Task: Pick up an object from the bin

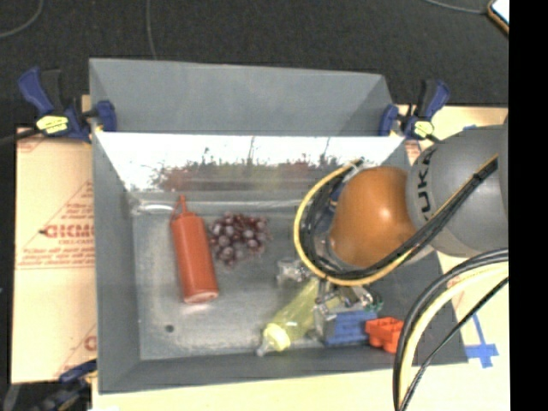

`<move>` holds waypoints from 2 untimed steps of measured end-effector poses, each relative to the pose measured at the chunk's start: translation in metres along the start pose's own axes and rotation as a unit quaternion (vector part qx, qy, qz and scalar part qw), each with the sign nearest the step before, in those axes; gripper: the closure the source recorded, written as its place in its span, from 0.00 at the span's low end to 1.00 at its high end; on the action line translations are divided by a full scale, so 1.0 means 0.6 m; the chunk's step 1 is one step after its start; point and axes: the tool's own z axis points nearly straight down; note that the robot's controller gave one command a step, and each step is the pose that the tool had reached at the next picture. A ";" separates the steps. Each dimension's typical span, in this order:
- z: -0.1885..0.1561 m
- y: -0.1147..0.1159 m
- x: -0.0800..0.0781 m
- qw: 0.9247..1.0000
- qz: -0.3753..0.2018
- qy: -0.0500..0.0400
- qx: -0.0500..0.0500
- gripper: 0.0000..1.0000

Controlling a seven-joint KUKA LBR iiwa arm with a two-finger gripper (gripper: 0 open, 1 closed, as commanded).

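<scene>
Camera view: jaws low over a pale yellow bottle, right of the red bottle

The red bottle lies lengthwise on the floor of the grey bin, with its narrow tip towards the far wall and its flat base towards the near wall. Everything else is placed from it.

Just to the right of its upper half, close by but apart from it, sits a cluster of dark purple grapes.

Further right, the arm reaches into the bin. Its rounded orange cover is ringed by a yellow cable and a black one. The jaws hang below that cover, well to the right of the red bottle and about level with its base. Whether they are spread or pressed together cannot be told, because the cover and the metal parts around them hide the gap.

Directly beneath them lies a pale yellow bottle. It is on its side and slanted, with its capped end pointing down and back towards the red bottle's base and its other end tucked under the metal parts.

A blue block touches that far end, and an orange piece rests against the block on the side away from the red bottle.

A small silvery piece shows just above the yellow bottle. Whether it belongs to the robot or is a loose thing is unclear.
</scene>
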 end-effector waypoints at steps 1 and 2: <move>0.009 0.008 -0.022 0.959 -0.283 -0.007 0.004 0.00; -0.001 -0.002 -0.002 1.000 -0.017 -0.001 0.001 1.00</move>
